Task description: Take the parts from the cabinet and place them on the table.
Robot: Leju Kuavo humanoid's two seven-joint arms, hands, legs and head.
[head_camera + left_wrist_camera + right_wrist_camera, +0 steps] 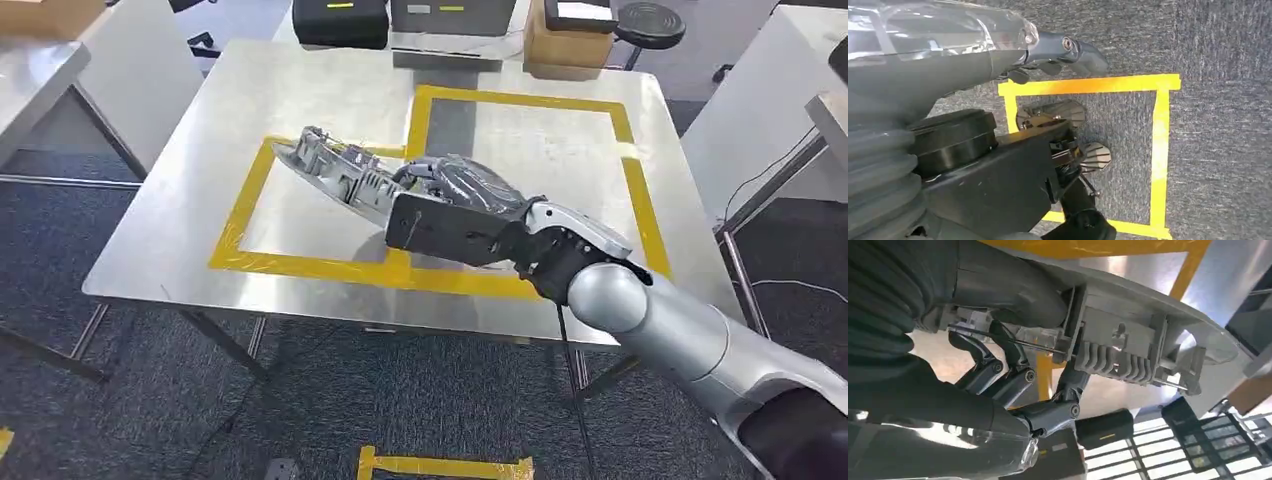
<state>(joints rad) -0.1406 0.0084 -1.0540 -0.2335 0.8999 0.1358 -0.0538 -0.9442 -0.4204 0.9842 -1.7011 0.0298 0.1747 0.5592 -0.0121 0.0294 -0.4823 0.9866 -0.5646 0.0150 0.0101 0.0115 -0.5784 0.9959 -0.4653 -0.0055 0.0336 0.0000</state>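
Gripping a long grey ribbed plastic part (345,172), your robot's right hand (470,205) has its thumb and dark fingers (1013,370) closed around it over the steel table (180,200), above the yellow tape frames (245,205). The left hand (1068,52) hangs over taped carpet (1218,125), fingers curled in, holding nothing.
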